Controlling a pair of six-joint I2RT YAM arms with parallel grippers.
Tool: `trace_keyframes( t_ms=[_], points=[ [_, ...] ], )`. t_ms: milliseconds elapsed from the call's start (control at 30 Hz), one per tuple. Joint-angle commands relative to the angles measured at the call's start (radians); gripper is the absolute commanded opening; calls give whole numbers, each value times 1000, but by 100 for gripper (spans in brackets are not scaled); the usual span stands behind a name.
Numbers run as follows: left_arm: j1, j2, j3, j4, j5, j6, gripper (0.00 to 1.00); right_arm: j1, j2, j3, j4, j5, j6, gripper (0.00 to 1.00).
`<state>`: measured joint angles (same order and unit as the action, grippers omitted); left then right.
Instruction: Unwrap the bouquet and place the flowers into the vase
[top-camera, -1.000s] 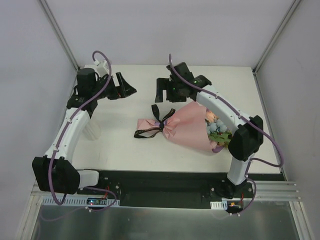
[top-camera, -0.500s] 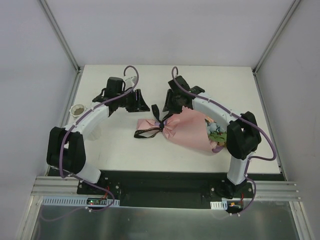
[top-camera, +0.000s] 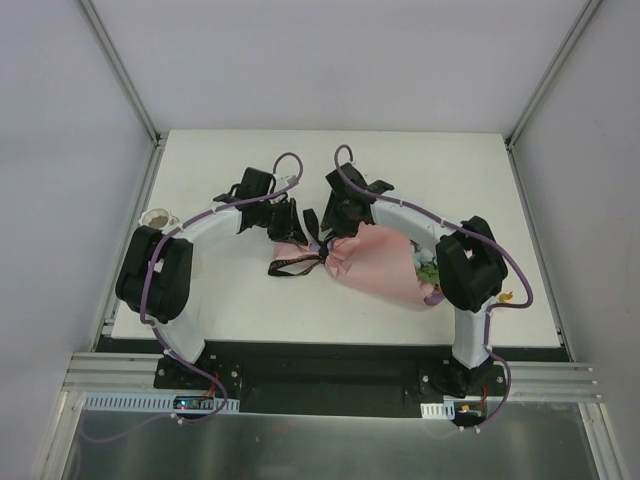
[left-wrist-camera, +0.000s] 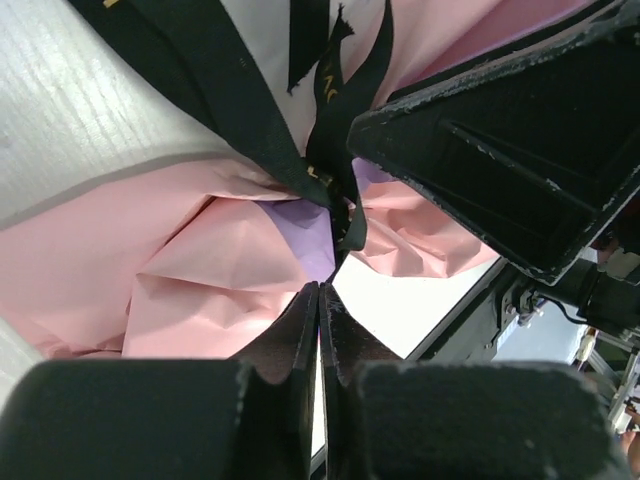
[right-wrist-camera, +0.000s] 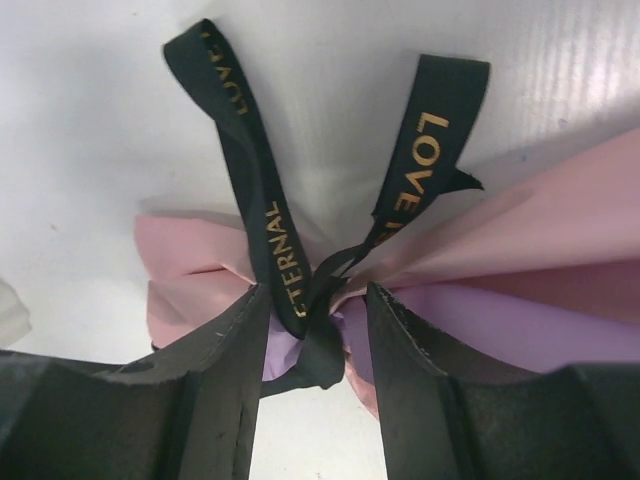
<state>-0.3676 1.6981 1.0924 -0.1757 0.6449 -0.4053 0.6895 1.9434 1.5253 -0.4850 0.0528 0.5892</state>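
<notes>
**Top view, read from the 6 o'clock edge of the table (top-camera: 250, 300) outward.** The bouquet (top-camera: 375, 262) is laid on its side right of centre, with its wide end turned toward 4 o'clock. There the flowers (top-camera: 428, 272) are partly covered by the elbow of the right arm (top-camera: 470, 262). The pink paper is drawn in toward 10 o'clock to a neck, where purple lining is exposed. The neck is tied with a black ribbon (right-wrist-camera: 262, 215), and the ribbon's gold-lettered tails are spread on the table toward 9 o'clock.

**Wrist views.** The right gripper (right-wrist-camera: 318, 292) is set astride the knot. Its fingers are parted on both sides of the neck, so that paper and ribbon are not yet pinched between them. The left gripper (left-wrist-camera: 318, 300) is brought up to the same knot from the 9 o'clock side with its fingers pressed together. Whether any ribbon is caught between them cannot be told.

**Farther out.** At the 9 o'clock edge the vase (top-camera: 155, 216) is stood upright, well apart from the bouquet and partly hidden by the left arm.
</notes>
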Motion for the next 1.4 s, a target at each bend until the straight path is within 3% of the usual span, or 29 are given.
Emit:
trace_keyframes(
  t_ms=[0,433,667,933,1000,1367],
  points=[
    [-25,14,57,-59,-37,17,0,28,-14,24,-73,125,99,47],
    [-36,155,106,-122,-50,-10,0,41,31,13,-27,101,218,45],
    [-36,150,112,-127,-62,-9,0,38,55,24,-18,105,216,41],
    [-36,163,113,-134,-68,-4,0,38,71,30,-6,96,207,15],
    [-36,169,116,-139,-74,-3,0,38,55,26,-4,96,195,1],
    [-36,215,147,-171,-74,-7,0,41,-158,-98,154,44,72,1]
  ],
)
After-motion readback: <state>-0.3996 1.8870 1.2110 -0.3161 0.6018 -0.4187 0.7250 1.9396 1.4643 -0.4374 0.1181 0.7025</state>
